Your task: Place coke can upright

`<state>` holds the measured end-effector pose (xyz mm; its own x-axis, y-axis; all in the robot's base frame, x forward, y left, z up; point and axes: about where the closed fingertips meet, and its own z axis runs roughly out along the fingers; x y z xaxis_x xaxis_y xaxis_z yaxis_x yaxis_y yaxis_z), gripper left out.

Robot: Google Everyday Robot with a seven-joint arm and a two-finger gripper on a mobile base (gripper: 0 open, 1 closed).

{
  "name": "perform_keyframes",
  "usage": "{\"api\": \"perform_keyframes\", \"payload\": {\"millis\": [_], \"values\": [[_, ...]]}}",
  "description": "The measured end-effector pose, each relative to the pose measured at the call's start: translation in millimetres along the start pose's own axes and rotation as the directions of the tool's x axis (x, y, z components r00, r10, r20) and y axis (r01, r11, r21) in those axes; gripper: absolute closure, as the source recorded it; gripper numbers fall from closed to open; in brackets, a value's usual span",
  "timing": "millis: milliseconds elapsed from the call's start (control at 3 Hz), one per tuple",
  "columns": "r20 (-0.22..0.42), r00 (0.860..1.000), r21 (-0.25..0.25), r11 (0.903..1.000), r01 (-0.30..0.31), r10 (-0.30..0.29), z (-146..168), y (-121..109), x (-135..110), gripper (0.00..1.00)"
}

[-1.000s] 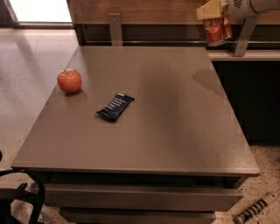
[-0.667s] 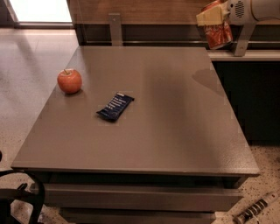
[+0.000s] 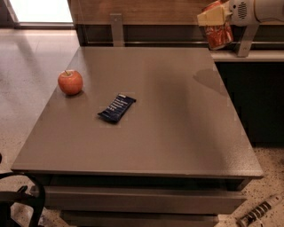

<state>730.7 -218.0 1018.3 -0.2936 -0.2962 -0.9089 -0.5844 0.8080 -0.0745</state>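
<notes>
Tabletop comes first: a broad, flat grey square table point(image 3: 168, 115) fills the room's middle, most of its surface bare, which leaves plenty of level ground for setting something down. Over its far right corner reaches the white robot arm point(image 3: 266, 8), and at its tip the cream-coloured two-finger gripper point(image 3: 212, 17) is closed on the small red coke can with white lettering point(image 3: 219, 36). The can hangs in the air, tilted, just above and beyond the table's back edge, not touching the surface; I judge it is being carried in so it can be stood on end. A round red apple point(image 3: 70, 82) sits near the left edge, and a flat dark blue snack bar wrapper point(image 3: 116, 107) lies just right of it, both well apart from the can.
</notes>
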Motion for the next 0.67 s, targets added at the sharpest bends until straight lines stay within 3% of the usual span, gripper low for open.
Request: {"api": "perform_keyframes", "payload": {"millis": [333, 667], "values": [[0.133, 0.991, -0.124, 0.9913, 0.046, -0.030, 5.7, 5.8, -5.1, 1.00], [0.227, 0.973, -0.187, 0.9781, 0.091, -0.047, 4.5, 12.2, -8.6, 1.00]]}}
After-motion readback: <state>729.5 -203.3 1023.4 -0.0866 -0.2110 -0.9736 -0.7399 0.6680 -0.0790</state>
